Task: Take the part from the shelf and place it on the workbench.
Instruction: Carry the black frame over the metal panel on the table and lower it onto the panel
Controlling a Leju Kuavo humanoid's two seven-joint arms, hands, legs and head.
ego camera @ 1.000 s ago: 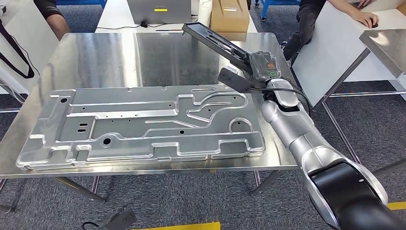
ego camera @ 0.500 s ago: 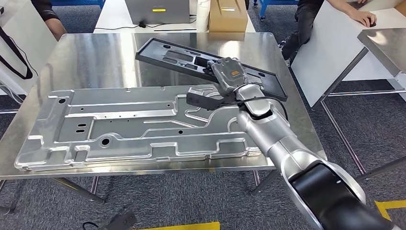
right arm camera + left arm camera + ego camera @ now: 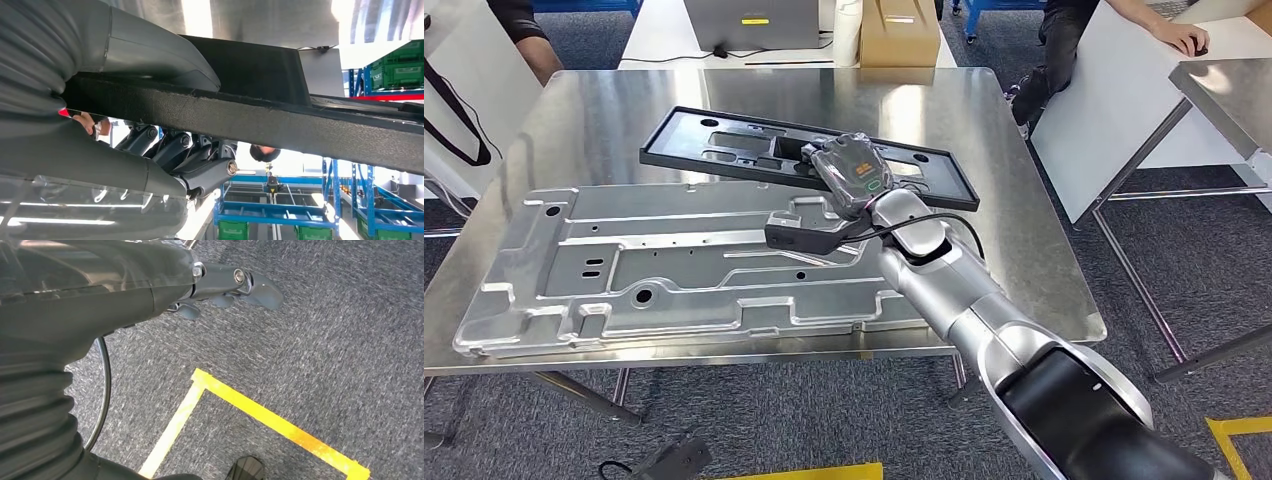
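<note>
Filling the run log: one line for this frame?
stage: placing | right hand: holds black part over workbench, above metal panel | left hand: hangs over floor, holds nothing | part not released

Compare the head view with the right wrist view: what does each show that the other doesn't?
Head view alone: the whole black part held over the steel workbench, the large silver stamped panel, and a cardboard box beyond. Right wrist view alone: the part's rough edge close up, the dark fingers curled beneath it, and blue racks with green crates. Both: the right hand gripping the part.
</note>
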